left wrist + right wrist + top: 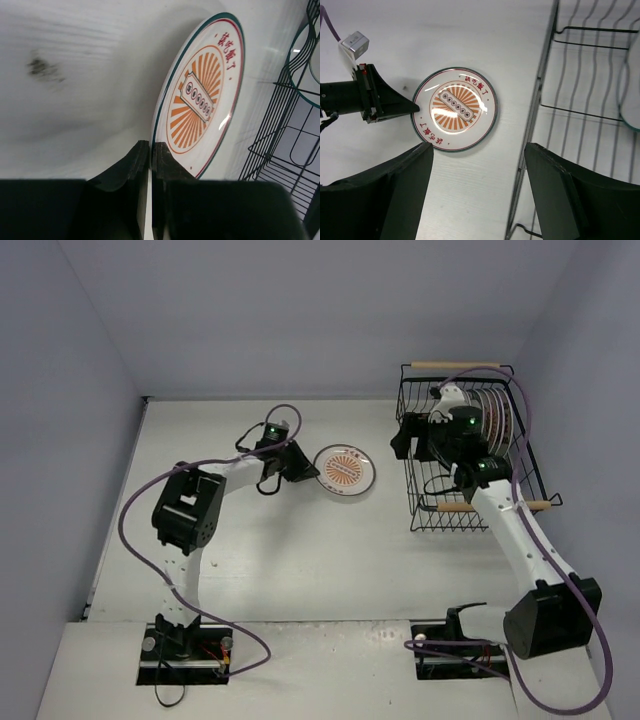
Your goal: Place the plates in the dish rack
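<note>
White worktop (300, 560) carries everything, and the biggest thing on it is the dish rack (413, 490), a black wire basket at the far right with a pale wooden handle at its far end (455, 365) and another at its near end (452, 507), so its long axis runs near to far. Several plates (492, 412) already stand on edge in a row at the far end of the rack, while the near part of it looks free. One sunburst plate (343, 470), orange-centred with a dark rim, lies out on the worktop just left of the rack. The left gripper (151, 145) sits at that plate's left edge. Its jaws are drawn almost together with only a sliver between them, and the rim runs into that sliver, so I judge it pinched rather than merely touched. The plate therefore lies to the right of the left gripper, between it and the rack's left wall, and the left arm is plainly the nearer one. The right gripper (479, 150) hangs over the rack's left wall with its jaws spread wide and nothing in them. The coming move probably calls for lifting the plate, tipping it upright, and carrying it rightward over the wire wall. A thin rim grip could slip as the plate tilts.
</note>
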